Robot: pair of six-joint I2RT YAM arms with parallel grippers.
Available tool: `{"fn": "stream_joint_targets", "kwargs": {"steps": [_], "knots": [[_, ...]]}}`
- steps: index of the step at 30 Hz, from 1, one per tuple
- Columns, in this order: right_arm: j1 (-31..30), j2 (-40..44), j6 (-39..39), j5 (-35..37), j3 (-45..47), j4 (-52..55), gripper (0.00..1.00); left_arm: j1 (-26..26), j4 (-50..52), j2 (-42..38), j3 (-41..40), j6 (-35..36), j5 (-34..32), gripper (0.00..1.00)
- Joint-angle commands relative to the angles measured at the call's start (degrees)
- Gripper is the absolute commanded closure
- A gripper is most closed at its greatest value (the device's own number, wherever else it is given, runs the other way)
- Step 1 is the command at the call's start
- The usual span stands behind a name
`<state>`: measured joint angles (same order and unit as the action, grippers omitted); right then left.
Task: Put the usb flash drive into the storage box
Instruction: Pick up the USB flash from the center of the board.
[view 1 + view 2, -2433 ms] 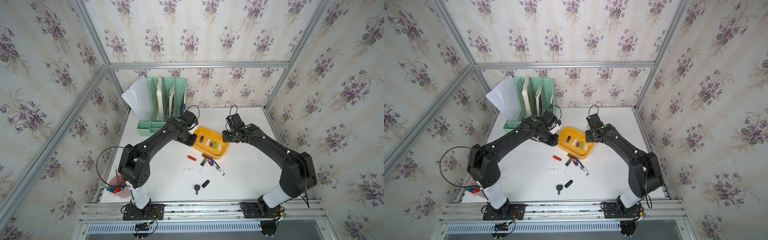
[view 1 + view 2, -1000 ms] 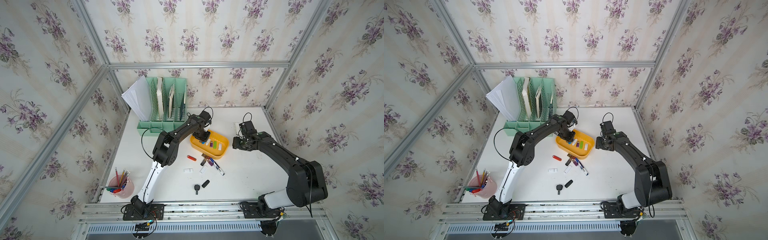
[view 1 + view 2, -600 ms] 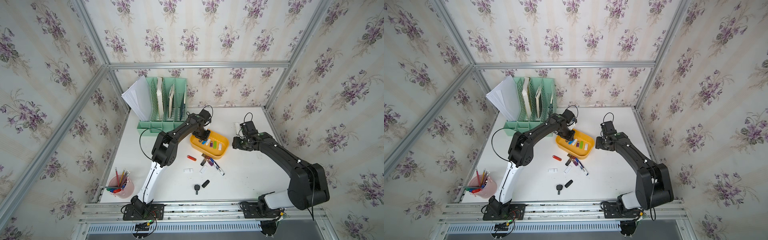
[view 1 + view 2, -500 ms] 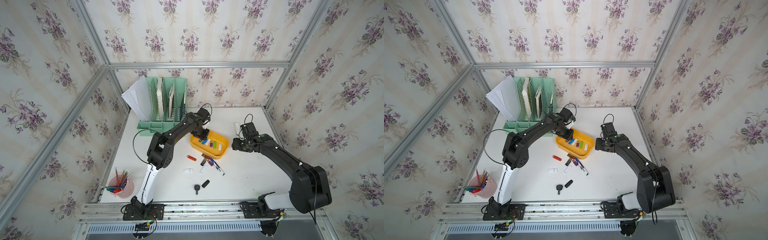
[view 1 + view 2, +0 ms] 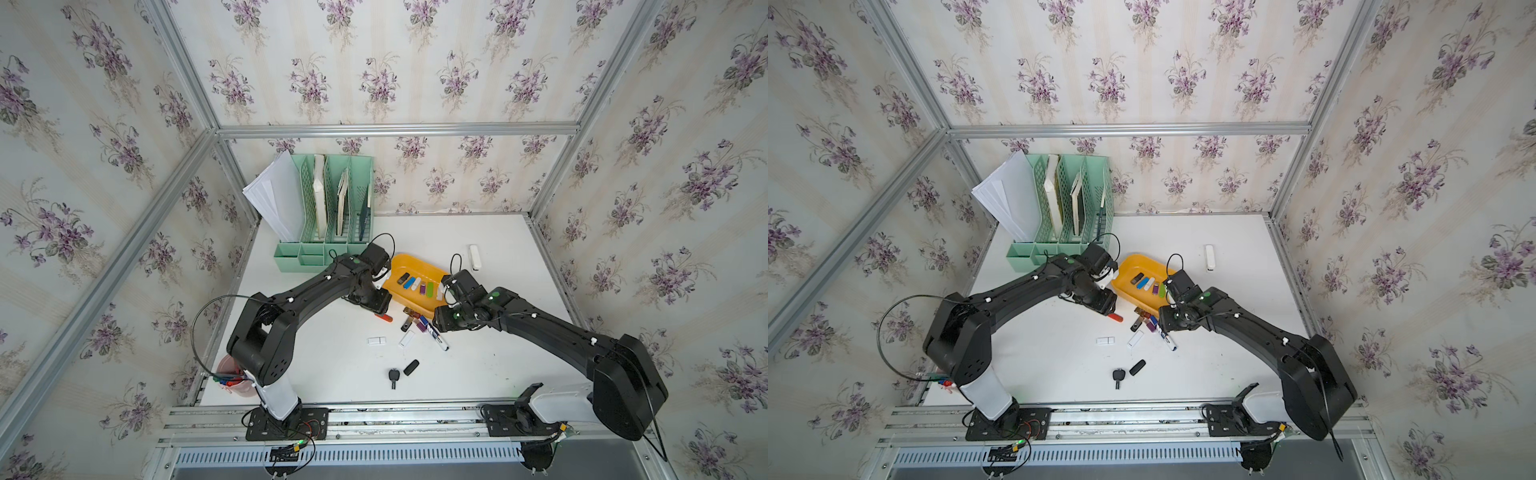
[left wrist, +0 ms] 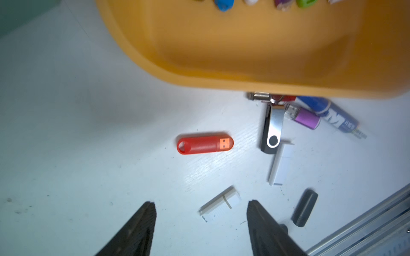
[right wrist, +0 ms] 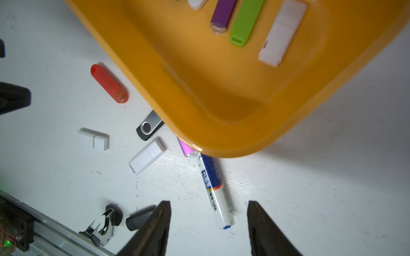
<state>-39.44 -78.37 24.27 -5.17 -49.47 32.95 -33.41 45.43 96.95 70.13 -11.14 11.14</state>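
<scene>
The storage box (image 5: pixel 409 262) (image 5: pixel 1133 264) is a shallow yellow-orange tray mid-table, and several usb flash drives lie in a row in it. More drives lie loose on the table by its near side. They are a red one (image 5: pixel 384 318) (image 6: pixel 205 145) (image 7: pixel 109 83), a black swivel one (image 6: pixel 271 130), a purple one (image 6: pixel 305 118) and two white ones (image 6: pixel 280 165) (image 6: pixel 221 202). My left gripper (image 6: pixel 202 203) (image 5: pixel 374 303) hovers open and empty over the table just short of the red drive. My right gripper (image 7: pixel 209 202) (image 5: pixel 442 320) hovers open at the tray's near right corner.
A blue-and-white marker (image 7: pixel 214 188) lies by the tray corner, its tip between my right fingers in the right wrist view. A black drive (image 5: pixel 410 367) and a key (image 5: pixel 393 377) lie nearer the front rail. A mint-green file organizer (image 5: pixel 332 216) stands back left, a pink pen cup (image 5: pixel 232 372) front left.
My left gripper has opened and drawn back from over the tray to the table beside the red drive. My right arm has swung in from the tray's right side toward its near corner.
</scene>
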Motion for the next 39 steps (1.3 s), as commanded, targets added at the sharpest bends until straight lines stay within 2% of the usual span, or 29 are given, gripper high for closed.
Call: {"fn": "stream_joint_targets", "kwargs": {"steps": [1, 6, 12, 19, 28, 39], "knots": [[-1.90, -0.62, 3.53, 0.77, 1.10, -1.49, 0.40, 0.03, -4.13, -3.22, -6.21, -1.07, 1.82, 0.28], [-3.35, -1.42, 4.52, 0.77, 1.11, -1.99, 0.40, -0.94, -5.65, -5.56, -11.45, -1.01, 2.83, 0.26], [-4.04, -1.31, 5.15, 0.85, 1.75, -2.46, 0.40, -2.81, -7.41, -5.38, -13.89, -0.86, 3.17, 0.27], [-3.98, -0.47, 5.16, 1.66, 2.08, -1.86, 0.40, -6.88, -7.04, -2.81, -14.09, 0.59, -2.08, 0.29], [-4.00, -0.21, 5.17, 1.42, 2.49, -1.76, 0.40, -8.67, -8.82, -0.53, -14.41, 0.05, -6.11, 0.32], [-7.84, 3.63, 11.99, 1.65, 4.42, -0.55, 0.40, -8.91, -9.75, 1.87, -12.73, 0.92, -4.66, 0.38]]}}
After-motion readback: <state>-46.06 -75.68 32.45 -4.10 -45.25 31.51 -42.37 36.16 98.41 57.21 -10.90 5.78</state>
